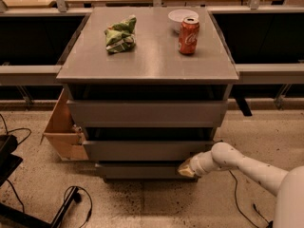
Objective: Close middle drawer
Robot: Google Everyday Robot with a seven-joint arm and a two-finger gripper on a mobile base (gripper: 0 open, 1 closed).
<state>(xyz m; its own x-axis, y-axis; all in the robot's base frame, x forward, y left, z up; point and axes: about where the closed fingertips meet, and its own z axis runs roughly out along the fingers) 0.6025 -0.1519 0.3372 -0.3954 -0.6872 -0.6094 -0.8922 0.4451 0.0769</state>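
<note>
The grey cabinet [147, 70] has three stacked drawer fronts. The middle drawer [147, 150] has a plain flat grey front of medium width, with a dark gap above it. It stands out a little further than the narrow bottom front [137, 170]. My gripper [186, 169] comes in from the lower right on a white arm [237, 163]. Its tip is just under the right end of the middle drawer front, against the right end of the bottom front.
A red soda can [188, 35], a white bowl [180, 16] and a green chip bag [120, 34] sit on the cabinet top. A cardboard box [61, 129] stands at the cabinet's left. Black cables [71, 198] lie on the floor at lower left.
</note>
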